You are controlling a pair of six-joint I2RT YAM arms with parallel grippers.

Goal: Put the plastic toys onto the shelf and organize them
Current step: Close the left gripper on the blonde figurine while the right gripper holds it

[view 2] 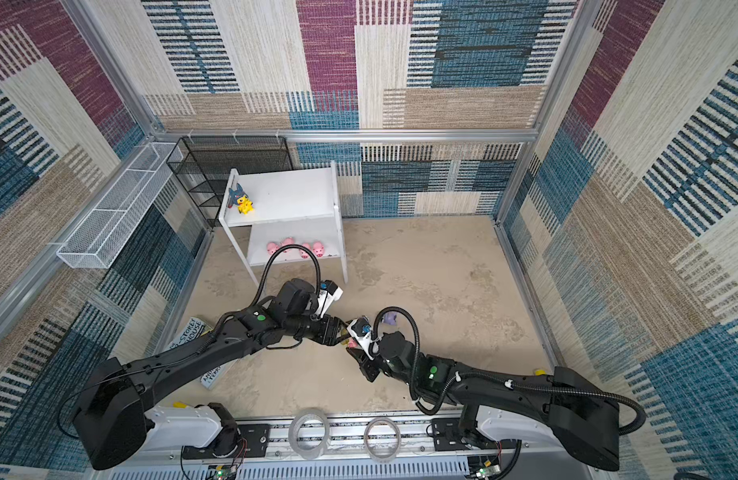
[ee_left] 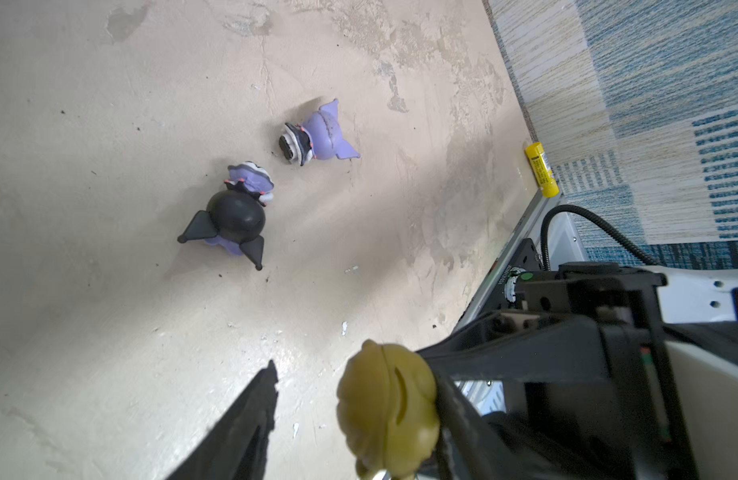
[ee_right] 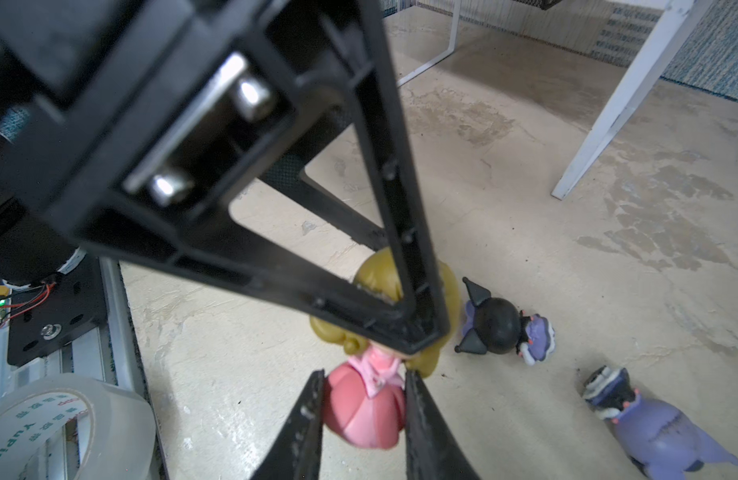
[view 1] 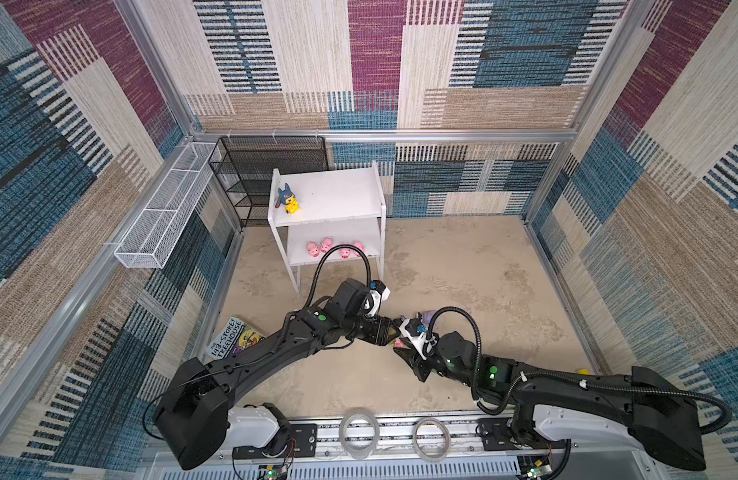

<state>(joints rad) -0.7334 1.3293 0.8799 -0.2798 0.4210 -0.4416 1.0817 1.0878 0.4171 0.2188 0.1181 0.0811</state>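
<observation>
**A:** Pink plastic, the skirt of the doll [ee_right: 365, 415]: the right gripper [ee_right: 364, 376] is pinching it in narrow jaws, one finger on each side. Where is the toy sitting?

**B:** It is hanging low over the tabletop [view 1: 463, 270], near the front and well apart from the shelf [view 1: 330, 195]. It is not touching the surface.

**A:** And the left gripper [ee_left: 346, 365]?

**B:** It is straddling the blond head. One finger is lying against the hair and the other is standing apart from it, so the jaws are part-way wide and holding nothing. I am reading this as a hand-over.

**A:** What is the step asking for?

**B:** The head is round and smooth, so it is probably going to slip unless both left fingers bear across its widest part. The right jaws should be letting go only once that grip is firm, and opening without tugging the skirt.

**A:** Any hazards?

**B:** Two black-and-purple figures [ee_left: 234, 212] are lying just beside the doll, and a wide swing could be knocking them.

**A:** Where should the doll be going?

**B:** The pink pigs [view 1: 336, 249] are filling a row on the lower tier. The upper board is carrying only yellow and blue-grey plastic at one end, so its bare part looks the better spot.
</observation>
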